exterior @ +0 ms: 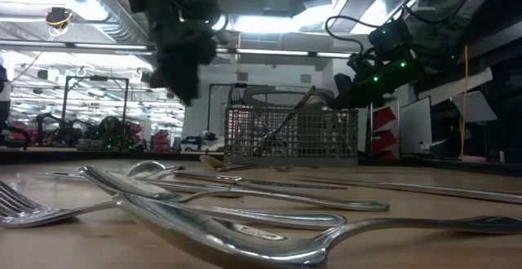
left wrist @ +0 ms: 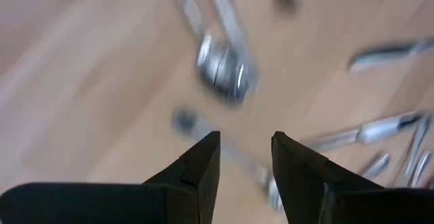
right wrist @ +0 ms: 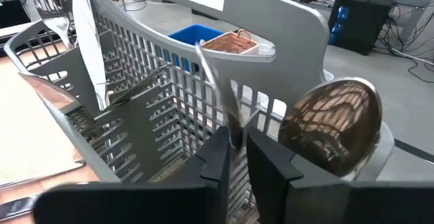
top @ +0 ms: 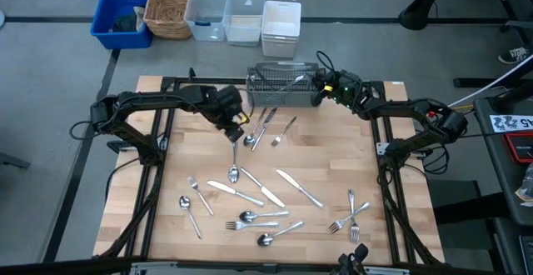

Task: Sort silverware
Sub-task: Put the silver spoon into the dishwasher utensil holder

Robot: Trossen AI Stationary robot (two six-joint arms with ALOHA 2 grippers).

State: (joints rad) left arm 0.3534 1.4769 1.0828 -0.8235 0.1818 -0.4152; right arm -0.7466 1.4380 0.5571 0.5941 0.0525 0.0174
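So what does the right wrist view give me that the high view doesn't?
Only the right wrist view shows inside the basket up close: a utensil handle standing just past the right gripper, fingers slightly apart, and a spoon bowl at the basket's rim. Only the high view shows the left gripper, open above the loose silverware scattered over the table. Both show the basket and the bins beyond it.

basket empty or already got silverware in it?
Not empty. The grey basket at the table's far edge already holds several upright pieces, including a knife and a spoon in the right wrist view.
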